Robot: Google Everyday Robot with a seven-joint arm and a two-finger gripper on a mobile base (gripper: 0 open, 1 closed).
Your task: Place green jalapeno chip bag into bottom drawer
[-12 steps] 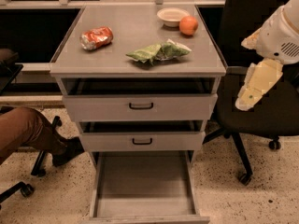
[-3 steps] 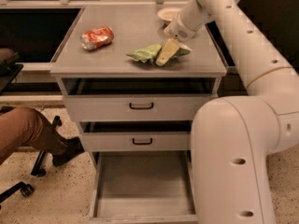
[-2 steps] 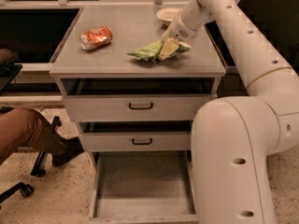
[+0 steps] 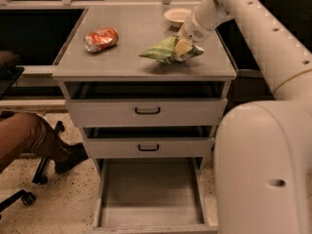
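The green jalapeno chip bag is over the right half of the grey cabinet top, its left end pointed and tilted, with a shadow under it. My gripper comes down from the upper right and is shut on the bag's right end, holding it just off the top. The bottom drawer is pulled out at the foot of the cabinet, its flat grey floor bare. The two upper drawers with black handles stand slightly open.
A crushed red-orange soda can lies on the left of the top. A pale bowl stands at the back right, partly behind my arm. A person's leg and chair wheels are at lower left. My own large arm fills the right.
The gripper has closed on the bag's right end and raised it a little; the bag now hangs tilted with its left end pointing out.
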